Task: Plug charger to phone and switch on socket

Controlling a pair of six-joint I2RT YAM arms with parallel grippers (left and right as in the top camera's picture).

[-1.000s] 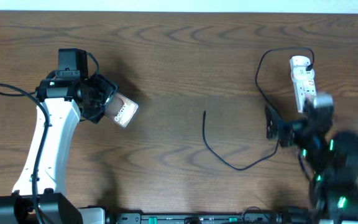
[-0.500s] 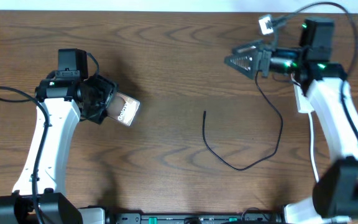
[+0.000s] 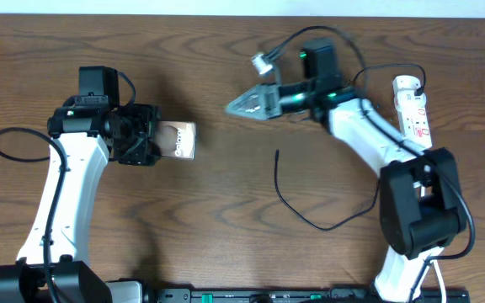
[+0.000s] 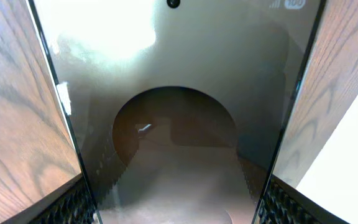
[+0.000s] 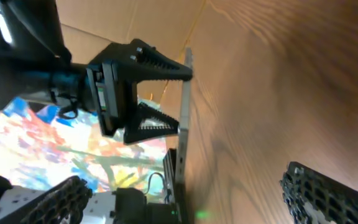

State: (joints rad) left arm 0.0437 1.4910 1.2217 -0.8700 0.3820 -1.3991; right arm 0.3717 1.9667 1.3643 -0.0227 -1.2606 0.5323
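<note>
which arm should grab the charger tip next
Right. The right gripper is open and empty, close to the charger tip; the left gripper is busy holding the phone.

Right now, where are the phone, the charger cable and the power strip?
phone [image 3: 179, 141]: overhead view, middle of its screen.
charger cable [image 3: 277, 168]: overhead view, straight stretch below the plug tip.
power strip [image 3: 414, 108]: overhead view, middle of its white body.
</note>
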